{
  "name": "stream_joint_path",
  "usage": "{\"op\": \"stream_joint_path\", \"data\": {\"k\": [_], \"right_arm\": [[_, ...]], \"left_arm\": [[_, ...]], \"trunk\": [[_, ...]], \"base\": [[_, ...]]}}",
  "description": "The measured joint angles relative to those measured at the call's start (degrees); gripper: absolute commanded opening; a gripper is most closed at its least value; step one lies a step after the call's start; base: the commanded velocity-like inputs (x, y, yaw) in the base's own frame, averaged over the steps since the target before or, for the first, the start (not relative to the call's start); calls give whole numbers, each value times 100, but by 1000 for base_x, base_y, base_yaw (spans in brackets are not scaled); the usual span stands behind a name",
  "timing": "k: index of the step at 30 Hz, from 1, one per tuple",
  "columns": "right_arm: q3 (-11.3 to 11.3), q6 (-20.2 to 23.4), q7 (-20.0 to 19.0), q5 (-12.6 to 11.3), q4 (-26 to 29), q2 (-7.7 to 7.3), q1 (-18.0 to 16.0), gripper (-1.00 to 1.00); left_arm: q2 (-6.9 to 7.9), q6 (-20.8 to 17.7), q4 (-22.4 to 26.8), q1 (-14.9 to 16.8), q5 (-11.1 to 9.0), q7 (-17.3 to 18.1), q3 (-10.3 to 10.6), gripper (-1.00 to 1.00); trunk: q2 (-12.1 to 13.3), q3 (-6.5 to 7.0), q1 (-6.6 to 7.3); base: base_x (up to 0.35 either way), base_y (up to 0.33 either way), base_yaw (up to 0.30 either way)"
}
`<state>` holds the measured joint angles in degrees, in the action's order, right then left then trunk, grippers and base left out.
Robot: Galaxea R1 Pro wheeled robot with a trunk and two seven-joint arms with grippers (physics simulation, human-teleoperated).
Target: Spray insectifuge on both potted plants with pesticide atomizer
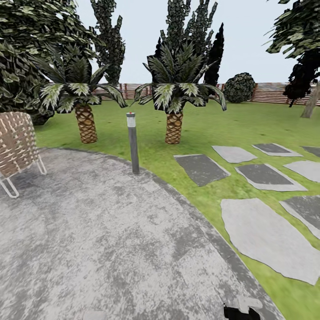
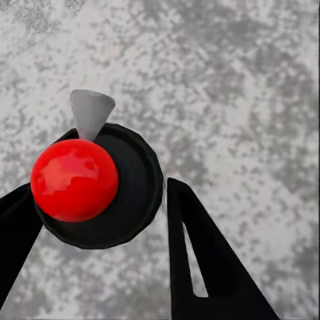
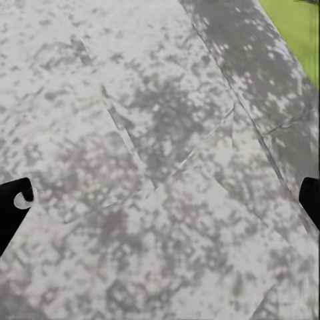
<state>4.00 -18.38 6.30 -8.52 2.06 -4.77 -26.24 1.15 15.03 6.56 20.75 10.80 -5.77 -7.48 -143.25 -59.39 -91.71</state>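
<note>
In the left wrist view, the pesticide atomizer [image 2: 137,180] is a dark round bottle seen from above, with a glossy red dome and a grey cone nozzle. My left gripper [image 2: 100,200] is shut on it, one black finger [image 2: 207,267] against each side, above speckled grey paving. My right gripper [image 3: 160,207] hangs open over the same paving, its fingertips far apart at the view's edges. A black and white piece of it [image 1: 242,311] peeks in at the bottom of the head view. The potted plants are out of view.
A round grey paved patio [image 1: 111,240] lies ahead. A wicker chair [image 1: 15,142] stands at its left edge and a short lamp post [image 1: 132,142] at its far rim. Beyond are two scaly palms [image 1: 174,126], lawn, stepping stones [image 1: 262,235] to the right, a round dark bush [image 1: 240,87] and a fence.
</note>
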Motion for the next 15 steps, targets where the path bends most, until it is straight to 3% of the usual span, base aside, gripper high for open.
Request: {"op": "stream_joint_path", "data": {"k": [15], "right_arm": [[-5, 0, 5, -16, 0, -6, 3, 100]], "left_arm": [[35, 3, 8, -33, -37, -7, -9, -100]], "trunk": [[0, -97, 0]], "base": [[307, -150, -215]]}}
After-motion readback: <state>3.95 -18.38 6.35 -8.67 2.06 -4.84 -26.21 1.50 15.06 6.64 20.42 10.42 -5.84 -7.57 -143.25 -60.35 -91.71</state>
